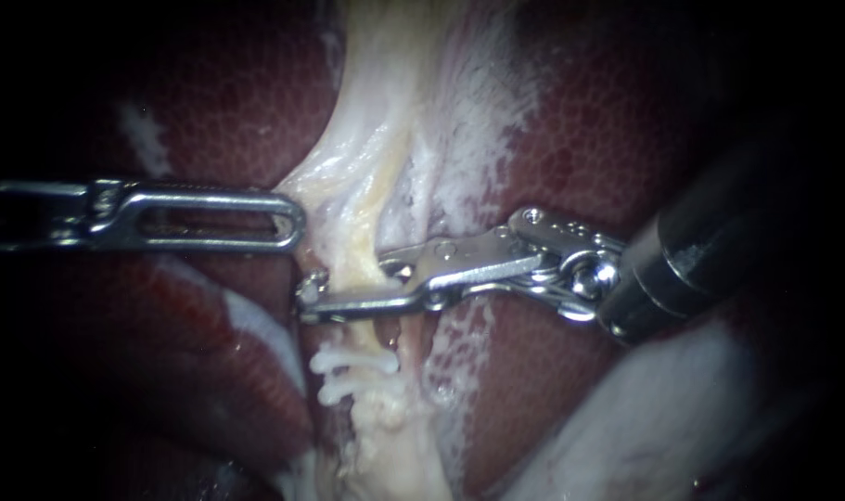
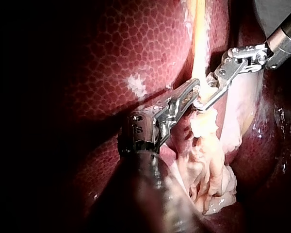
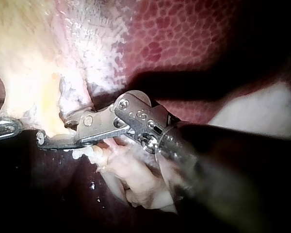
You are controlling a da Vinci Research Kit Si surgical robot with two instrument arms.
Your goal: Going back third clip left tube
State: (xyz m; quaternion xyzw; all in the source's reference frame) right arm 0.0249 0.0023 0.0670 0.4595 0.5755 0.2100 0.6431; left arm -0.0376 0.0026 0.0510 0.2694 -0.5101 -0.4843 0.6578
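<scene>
A pale tube (image 1: 359, 264) runs down the middle between dark red liver lobes (image 1: 227, 102). My right instrument (image 1: 348, 286) reaches in from the right. Its jaws stand open astride the tube, one in front and one behind. Just below them, white clips (image 1: 352, 366) sit on the tube. My left instrument (image 1: 292, 223) comes in level from the left, with its slotted jaws shut on the pale tissue edge beside the tube. In the left wrist view both instruments' tips meet at the tube (image 2: 198, 73). The right wrist view shows the right instrument (image 3: 56, 130) with a gap between its jaws.
Mottled liver (image 2: 136, 43) lies on both sides of the tube. A whitish fatty sheet (image 1: 459, 121) spreads above the right instrument. Pale lumpy tissue (image 2: 208, 165) hangs beyond the clips. A pale mass (image 1: 645, 417) lies under the right instrument's dark shaft (image 1: 719, 241).
</scene>
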